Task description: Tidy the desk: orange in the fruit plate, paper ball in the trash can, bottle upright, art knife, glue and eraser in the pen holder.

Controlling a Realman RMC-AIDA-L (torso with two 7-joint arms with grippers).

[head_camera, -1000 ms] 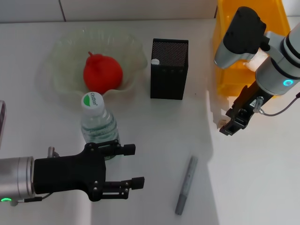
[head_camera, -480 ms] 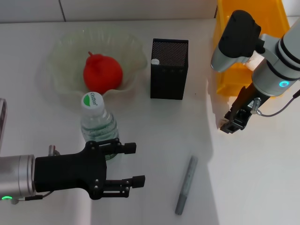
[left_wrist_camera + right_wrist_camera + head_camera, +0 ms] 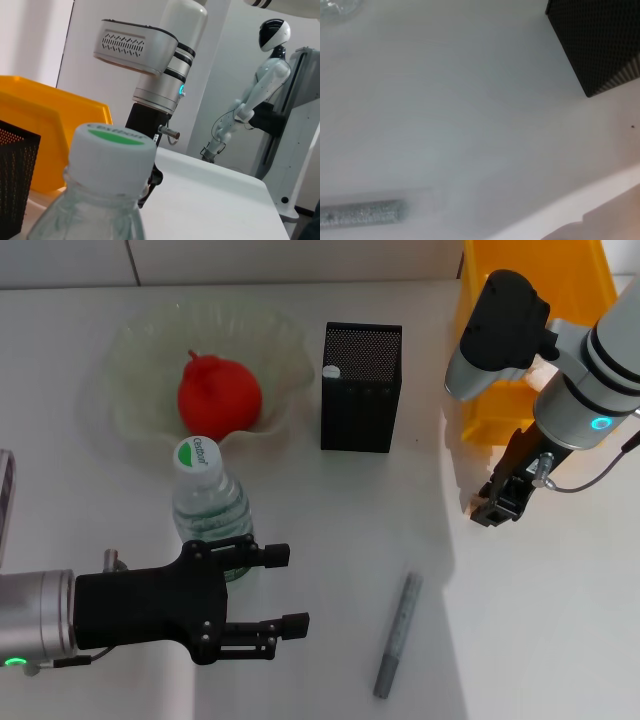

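**Bottle upright by the left gripper, right gripper low beside the yellow bin**

On the white counter (image 3: pixel 330 530), the bottle (image 3: pixel 208 502) stands upright at about 8 o'clock from the centre of the head view, white cap with its green mark facing up. The left gripper (image 3: pixel 286 590) lies low at 7 o'clock, its black fingers (image 3: pixel 262 557) spread apart and released; the upper one sits just beside the bottle's base, and whether it touches cannot be told. The orange (image 3: pixel 219 393) rests inside the fruit plate (image 3: pixel 130 365) at 10 o'clock. The pen holder (image 3: pixel 361 387) stands at 12 o'clock, a small white thing showing at its rim. The trash can (image 3: pixel 480 390) is at 2 o'clock. A grey, pen-like tool (image 3: pixel 396 636) lies on the counter at 5 o'clock, well apart from both grippers.

The right gripper (image 3: pixel 497 506) hangs low over the counter at 3 o'clock, just beside the trash can's near corner; I cannot tell whether its fingers are parted or clenched. The eraser is not clearly visible.
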